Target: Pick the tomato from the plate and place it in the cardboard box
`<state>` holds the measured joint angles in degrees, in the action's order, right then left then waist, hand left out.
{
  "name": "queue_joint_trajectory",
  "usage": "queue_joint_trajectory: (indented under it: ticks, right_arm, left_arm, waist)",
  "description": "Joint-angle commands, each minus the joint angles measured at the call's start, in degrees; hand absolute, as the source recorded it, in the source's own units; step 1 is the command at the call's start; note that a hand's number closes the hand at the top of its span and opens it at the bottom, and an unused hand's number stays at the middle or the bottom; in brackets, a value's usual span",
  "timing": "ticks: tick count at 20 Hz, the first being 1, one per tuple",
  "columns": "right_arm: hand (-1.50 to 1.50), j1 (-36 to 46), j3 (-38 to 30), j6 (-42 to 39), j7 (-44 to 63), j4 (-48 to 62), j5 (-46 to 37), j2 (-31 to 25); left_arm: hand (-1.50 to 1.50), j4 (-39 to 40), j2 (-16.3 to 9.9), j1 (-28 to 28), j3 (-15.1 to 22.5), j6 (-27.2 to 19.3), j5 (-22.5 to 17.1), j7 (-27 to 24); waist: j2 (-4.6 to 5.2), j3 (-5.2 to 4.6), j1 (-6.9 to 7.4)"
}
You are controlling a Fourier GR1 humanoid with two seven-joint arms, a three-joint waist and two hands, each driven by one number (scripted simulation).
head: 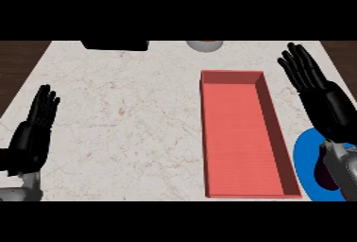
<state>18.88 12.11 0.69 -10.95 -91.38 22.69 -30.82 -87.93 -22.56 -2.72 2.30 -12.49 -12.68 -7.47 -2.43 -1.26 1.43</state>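
Head view shows the right robot hand (315,90) up at the right edge, fingers straight and spread, holding nothing, its forearm running down across the blue plate (304,160) at the lower right corner. Under that forearm a dark rounded patch shows on the plate's surface; it looks like an eggplant, and the tomato itself is hidden.

Judging from this, the plate lies below and behind the right robot hand's fingertips, toward the robot, so the robot hand has to draw back and down to reach it. The cardboard box (241,134), red inside and lying with its long axis running away from the robot, sits just beside the plate on its left, rims nearly touching.

Over at the left edge the left robot hand (33,132) rests open, fingers up, well apart from both plate and box. The right one is clearly nearer, and the pale marbled surface (118,108) lies between the 2.
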Motion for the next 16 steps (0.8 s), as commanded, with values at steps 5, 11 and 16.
queue_joint_trajectory:
  ticks: [5, 11, 16]
  right_arm:
    - [-1.5, -8.43, -22.33, 13.07, -11.51, -1.25, 3.32, -1.03]
    - [-1.5, -17.94, -35.46, 30.81, -12.12, 11.16, 2.58, 5.26]
    - [-1.5, -32.51, -41.53, 22.18, -24.79, 7.85, 5.16, 9.85]
  left_arm:
    - [0.0, 2.95, -3.41, 5.34, -0.24, -2.97, 5.59, 1.9]
    - [0.0, 2.81, -3.02, 8.3, 2.12, -1.58, 5.48, 5.06]
    - [0.0, 0.77, -1.81, 5.46, 5.2, -1.85, 8.07, 9.7]
  waist:
    - [1.44, 1.7, -7.36]
    - [2.02, 1.73, -6.83]
    - [2.24, 1.33, -3.28]
